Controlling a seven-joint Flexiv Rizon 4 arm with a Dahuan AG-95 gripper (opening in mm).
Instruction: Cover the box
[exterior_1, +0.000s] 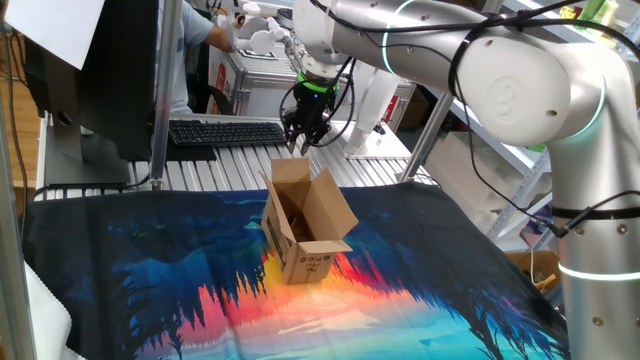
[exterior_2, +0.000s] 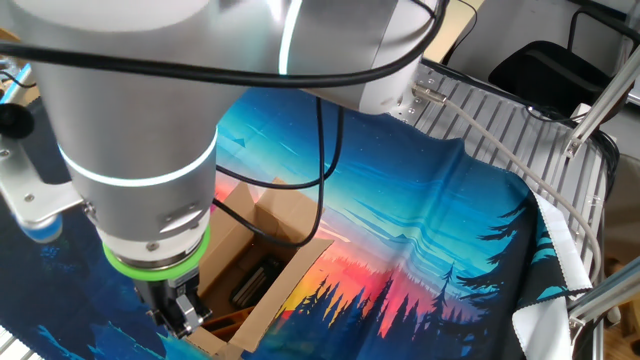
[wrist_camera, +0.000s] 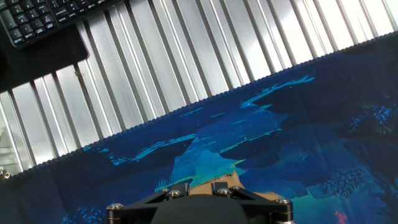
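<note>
One arm only works here, so the question is simply where the box (exterior_1: 305, 225) lies from the hand (exterior_1: 303, 133). In the fixed view that faces the arm, the box stands open on the painted cloth (exterior_1: 180, 290) that covers the table, its flaps (exterior_1: 292, 173) up, and the hand hangs pointing down just above and behind the rear flap, so the box lies toward 6 o'clock from the hand. Its longer side seems to run from about 11 to 5 o'clock in that view, though the flaps make this hard to judge. From the other side, the hand (exterior_2: 180, 312) sits at the box's near edge, over the flap at 7 o'clock of the opening. Its fingers stand close together with only a narrow gap; the hand view shows a sliver of brown cardboard (wrist_camera: 198, 185) right at the fingertips. Whether they pinch that flap or merely touch it, I cannot tell.
</note>
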